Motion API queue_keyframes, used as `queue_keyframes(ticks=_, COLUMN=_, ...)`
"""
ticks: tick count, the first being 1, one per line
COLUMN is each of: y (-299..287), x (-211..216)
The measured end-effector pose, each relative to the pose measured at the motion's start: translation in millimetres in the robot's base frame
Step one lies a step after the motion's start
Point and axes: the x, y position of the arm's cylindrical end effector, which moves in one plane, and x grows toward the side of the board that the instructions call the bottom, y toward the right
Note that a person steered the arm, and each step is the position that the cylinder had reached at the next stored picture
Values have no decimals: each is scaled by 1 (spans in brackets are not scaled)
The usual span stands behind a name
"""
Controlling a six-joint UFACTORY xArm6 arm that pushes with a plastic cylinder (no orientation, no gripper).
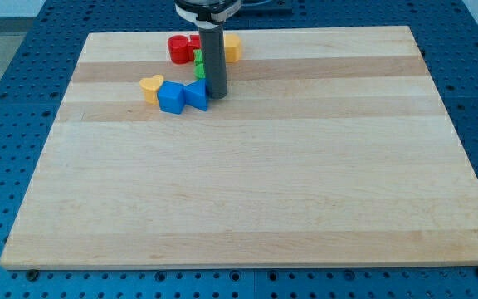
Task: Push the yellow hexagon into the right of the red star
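The yellow hexagon [233, 47] lies near the board's top edge, just right of my rod. A red block [178, 48] lies left of the rod at the same height; another red piece [195, 41] beside it is mostly hidden by the rod, so its star shape cannot be made out. My tip [217, 96] rests on the board below them, touching the right side of a blue block [196, 95]. A green block [198, 66] shows partly behind the rod's left edge.
A blue cube [172, 97] sits left of the other blue block, and a yellow heart [151, 86] lies to its upper left. The wooden board [247, 199] sits on a blue perforated table.
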Motion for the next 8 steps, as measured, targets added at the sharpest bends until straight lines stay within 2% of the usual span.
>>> queue_keyframes(ticks=1, y=16, x=1)
queue_keyframes(ticks=3, y=141, x=18)
queue_keyframes(ticks=5, y=231, x=9)
queue_keyframes(ticks=7, y=236, x=-2)
queue_keyframes(ticks=8, y=250, x=-50)
